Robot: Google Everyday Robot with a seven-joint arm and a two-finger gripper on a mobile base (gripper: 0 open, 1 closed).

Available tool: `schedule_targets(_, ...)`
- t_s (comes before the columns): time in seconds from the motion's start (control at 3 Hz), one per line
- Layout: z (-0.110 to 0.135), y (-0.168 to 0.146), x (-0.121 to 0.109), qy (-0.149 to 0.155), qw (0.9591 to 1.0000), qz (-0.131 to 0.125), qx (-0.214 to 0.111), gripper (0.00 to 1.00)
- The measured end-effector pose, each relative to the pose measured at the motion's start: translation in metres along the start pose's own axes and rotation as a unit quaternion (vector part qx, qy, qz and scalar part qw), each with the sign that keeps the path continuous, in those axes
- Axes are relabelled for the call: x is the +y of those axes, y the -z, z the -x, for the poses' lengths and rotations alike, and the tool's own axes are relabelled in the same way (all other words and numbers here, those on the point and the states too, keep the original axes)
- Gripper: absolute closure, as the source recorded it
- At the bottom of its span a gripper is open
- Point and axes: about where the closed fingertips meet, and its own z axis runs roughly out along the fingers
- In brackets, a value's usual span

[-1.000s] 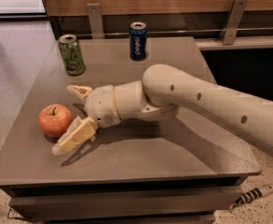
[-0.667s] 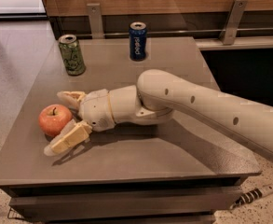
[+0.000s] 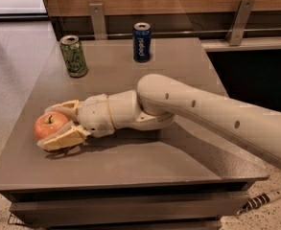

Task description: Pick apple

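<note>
The apple (image 3: 49, 124), red-orange with a short dark stem, sits near the left edge of the grey table (image 3: 130, 171). My gripper (image 3: 45, 127) has reached it from the right, at the end of the white arm (image 3: 202, 114). One tan finger (image 3: 63, 108) is at the apple's far side and the other finger (image 3: 62, 139) at its near side. The gripper is closing around the apple, which still rests on the table top.
A green soda can (image 3: 74, 56) stands at the back left of the table and a blue soda can (image 3: 141, 42) at the back middle. A wooden wall with metal brackets runs behind. The table's left edge is close to the apple.
The gripper has moved left so its fingers now straddle the apple, and the fingers are drawing together around it. The apple has shifted slightly left.
</note>
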Motion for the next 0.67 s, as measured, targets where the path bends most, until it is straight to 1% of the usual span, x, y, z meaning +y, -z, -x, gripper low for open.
schedule_targets(0.33, 0.0008, -0.0016, 0.0011, 0.001, 1.0, 0.002, 0.0, 0.83)
schedule_targets(0.67, 0.0017, -0.0032, 0.0022, 0.001, 1.0, 0.004, 0.0, 1.0)
